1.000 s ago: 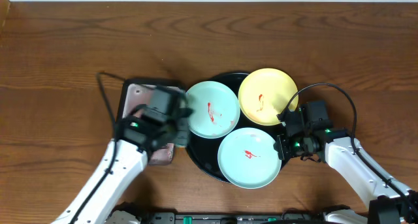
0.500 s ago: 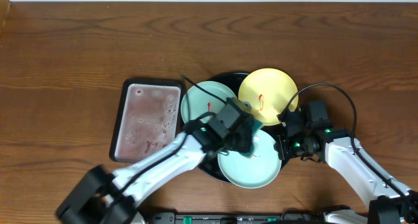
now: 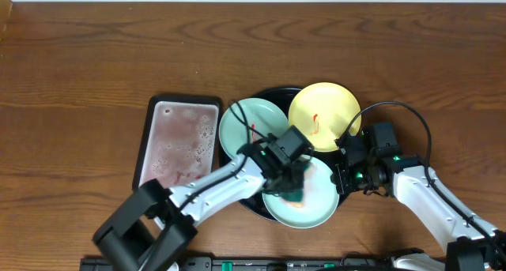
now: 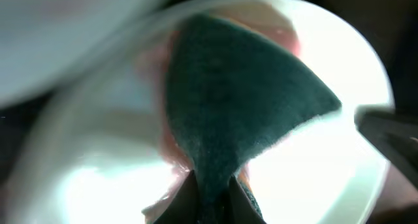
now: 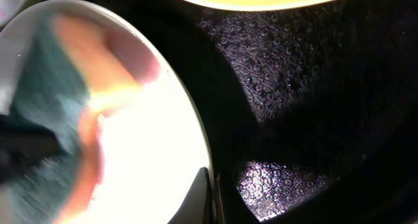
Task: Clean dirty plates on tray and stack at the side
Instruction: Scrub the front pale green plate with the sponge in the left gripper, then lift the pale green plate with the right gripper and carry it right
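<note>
Three plates lie on the round black tray: a mint plate at the back left and a yellow plate at the back right, both with red smears, and a near mint plate. My left gripper is shut on a dark green sponge that presses on the near plate. In the left wrist view the sponge spreads over that plate ahead of the left gripper. My right gripper is shut on the near plate's right rim; the right wrist view shows the right gripper pinching that rim.
A rectangular black-rimmed tray with a pinkish, soapy inside sits left of the round tray. Bare brown wooden tabletop lies around both. The left arm stretches across the round tray's front left.
My left arm has swung right from the rectangular tray to the near mint plate, carrying the sponge onto it. The right gripper has stayed on the plate's rim.
</note>
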Controlling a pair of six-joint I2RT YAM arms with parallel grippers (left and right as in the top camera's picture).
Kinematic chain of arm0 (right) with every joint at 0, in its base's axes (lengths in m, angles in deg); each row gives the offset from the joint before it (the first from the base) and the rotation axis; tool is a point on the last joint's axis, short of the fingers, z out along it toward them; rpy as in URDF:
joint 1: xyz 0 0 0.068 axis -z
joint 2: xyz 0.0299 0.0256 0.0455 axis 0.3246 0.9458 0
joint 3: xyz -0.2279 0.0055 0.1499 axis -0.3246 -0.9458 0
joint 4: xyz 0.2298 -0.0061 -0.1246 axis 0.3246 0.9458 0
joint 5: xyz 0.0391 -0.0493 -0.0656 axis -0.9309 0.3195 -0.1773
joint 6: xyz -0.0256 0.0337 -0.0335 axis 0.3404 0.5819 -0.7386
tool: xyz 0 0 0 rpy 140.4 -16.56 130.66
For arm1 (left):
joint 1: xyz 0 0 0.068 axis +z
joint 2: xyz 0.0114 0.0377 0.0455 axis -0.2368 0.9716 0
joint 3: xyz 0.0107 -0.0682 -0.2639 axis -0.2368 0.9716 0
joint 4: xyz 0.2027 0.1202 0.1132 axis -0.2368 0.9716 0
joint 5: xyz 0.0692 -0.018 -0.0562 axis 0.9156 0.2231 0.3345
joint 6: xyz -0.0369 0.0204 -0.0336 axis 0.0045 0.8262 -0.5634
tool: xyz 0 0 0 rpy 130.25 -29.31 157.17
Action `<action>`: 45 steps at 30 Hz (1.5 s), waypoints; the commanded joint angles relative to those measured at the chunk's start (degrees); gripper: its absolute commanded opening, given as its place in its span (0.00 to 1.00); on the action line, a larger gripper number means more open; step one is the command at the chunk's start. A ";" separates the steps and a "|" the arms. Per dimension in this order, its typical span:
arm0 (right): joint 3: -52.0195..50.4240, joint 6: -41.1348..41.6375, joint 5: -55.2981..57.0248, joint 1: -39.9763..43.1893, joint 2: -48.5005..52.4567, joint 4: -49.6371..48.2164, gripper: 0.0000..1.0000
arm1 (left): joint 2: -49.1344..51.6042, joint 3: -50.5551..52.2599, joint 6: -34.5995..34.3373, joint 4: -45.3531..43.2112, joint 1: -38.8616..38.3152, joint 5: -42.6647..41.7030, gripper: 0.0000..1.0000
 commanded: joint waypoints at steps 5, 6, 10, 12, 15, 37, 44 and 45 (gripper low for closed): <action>-0.15 0.59 1.22 -0.68 0.11 -0.31 0.01 | -7.76 1.40 3.58 -0.44 3.06 6.40 0.08; -0.15 0.59 1.22 -0.68 0.11 -0.31 0.01 | -7.89 1.40 3.54 -1.05 2.36 6.40 0.07; -0.15 0.59 1.20 -0.68 0.11 -0.28 0.01 | -6.69 1.49 -0.11 -3.04 -0.76 6.43 0.07; -0.15 0.61 1.20 -0.68 0.13 -0.28 0.01 | -5.55 1.49 -1.29 -4.90 -2.56 6.32 0.07; -0.15 0.59 1.20 -0.68 0.11 -0.28 0.01 | -3.30 1.51 -1.46 -8.15 -4.90 4.63 0.08; -0.04 -0.55 1.29 -0.70 -0.11 -1.22 0.01 | -20.79 1.46 18.25 9.07 9.35 11.63 0.07; 0.48 -0.44 3.32 -0.70 -5.57 -0.24 0.01 | -24.48 1.49 22.82 17.88 23.15 13.70 0.07; 0.72 -0.42 4.55 -0.76 -6.78 0.22 0.01 | -24.46 1.49 23.63 18.34 25.46 13.68 0.08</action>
